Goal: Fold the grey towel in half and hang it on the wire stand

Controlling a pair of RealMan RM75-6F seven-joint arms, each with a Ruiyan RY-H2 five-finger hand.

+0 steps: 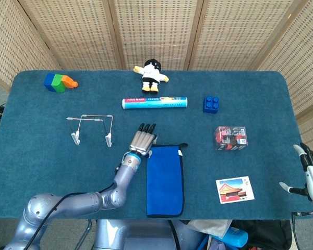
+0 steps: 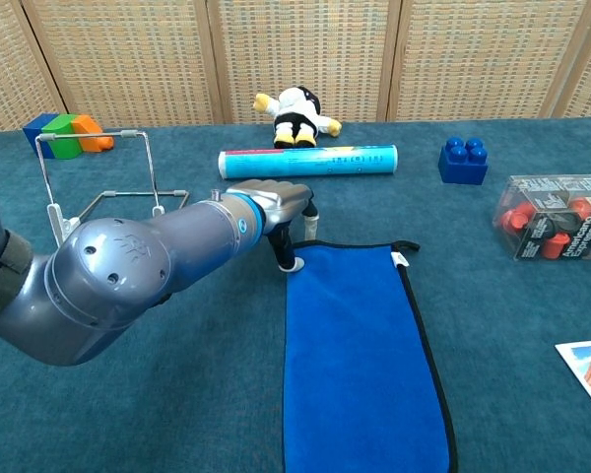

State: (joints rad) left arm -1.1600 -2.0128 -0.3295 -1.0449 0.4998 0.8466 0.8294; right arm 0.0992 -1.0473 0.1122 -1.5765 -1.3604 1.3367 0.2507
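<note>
The towel (image 1: 165,179) (image 2: 360,360) shows as blue with a black edge and lies flat, long side running away from me, at the table's near middle. My left hand (image 1: 142,140) (image 2: 279,201) is at its far left corner, fingers stretched out and pointing down, one fingertip (image 2: 290,263) touching the table right at the towel's edge. It holds nothing. The wire stand (image 1: 91,127) (image 2: 98,177) is upright to the left of the hand. My right hand (image 1: 311,176) hangs past the table's near right edge, fingers spread and holding nothing.
A turquoise tube (image 1: 155,102) lies beyond the towel, with a plush toy (image 1: 152,74) behind it. A blue brick (image 1: 211,103), a clear box (image 1: 230,137) and a picture card (image 1: 235,189) are on the right. Coloured blocks (image 1: 59,82) sit far left.
</note>
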